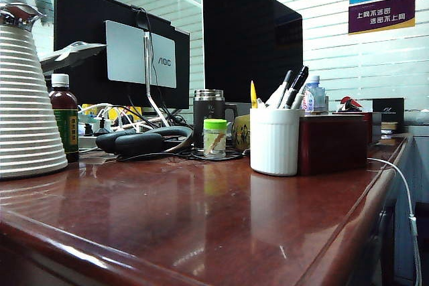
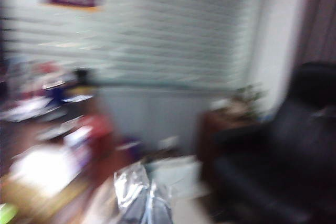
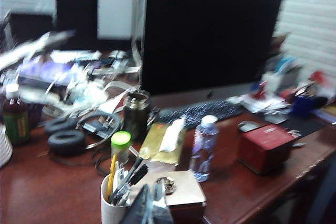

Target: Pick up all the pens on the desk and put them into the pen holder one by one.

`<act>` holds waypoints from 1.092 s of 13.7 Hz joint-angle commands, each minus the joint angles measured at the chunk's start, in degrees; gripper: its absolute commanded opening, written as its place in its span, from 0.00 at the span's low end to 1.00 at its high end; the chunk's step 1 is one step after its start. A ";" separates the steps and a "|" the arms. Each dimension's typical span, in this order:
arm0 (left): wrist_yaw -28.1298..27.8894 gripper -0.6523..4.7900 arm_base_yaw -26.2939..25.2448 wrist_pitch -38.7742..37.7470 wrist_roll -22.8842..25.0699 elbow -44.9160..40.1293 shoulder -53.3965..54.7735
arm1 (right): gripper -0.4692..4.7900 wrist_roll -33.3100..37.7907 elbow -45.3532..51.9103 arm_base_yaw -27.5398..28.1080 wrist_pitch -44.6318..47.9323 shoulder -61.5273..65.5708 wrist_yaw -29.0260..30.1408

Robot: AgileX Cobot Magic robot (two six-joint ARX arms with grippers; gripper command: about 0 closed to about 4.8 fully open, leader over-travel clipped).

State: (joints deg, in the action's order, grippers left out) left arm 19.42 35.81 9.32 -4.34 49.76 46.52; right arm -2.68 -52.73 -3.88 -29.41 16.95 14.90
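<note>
Glossy desk lies bare of pens: yellow and black pens stand in the white pen holder, so both grippers, unseen, sit closed and empty

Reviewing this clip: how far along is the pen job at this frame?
It looks finished. The yellow pen and the black pens all stand in the pen holder, and no pen lies on the visible desk. Nothing appears in hand: neither gripper shows in the exterior view, and both read shut. The right gripper is moving high above the desk in the blurred right wrist view; the left wrist view faces away from the desk. Nothing seems left.
</note>
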 commanded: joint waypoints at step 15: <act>-14.34 0.11 0.02 -12.20 -0.66 -49.18 -43.63 | 0.08 12.74 47.04 -1.05 21.05 -16.66 1.51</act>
State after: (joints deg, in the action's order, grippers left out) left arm 5.08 35.86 -3.75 -4.78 1.08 2.85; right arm 10.35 -6.70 -4.86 -10.15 0.34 16.49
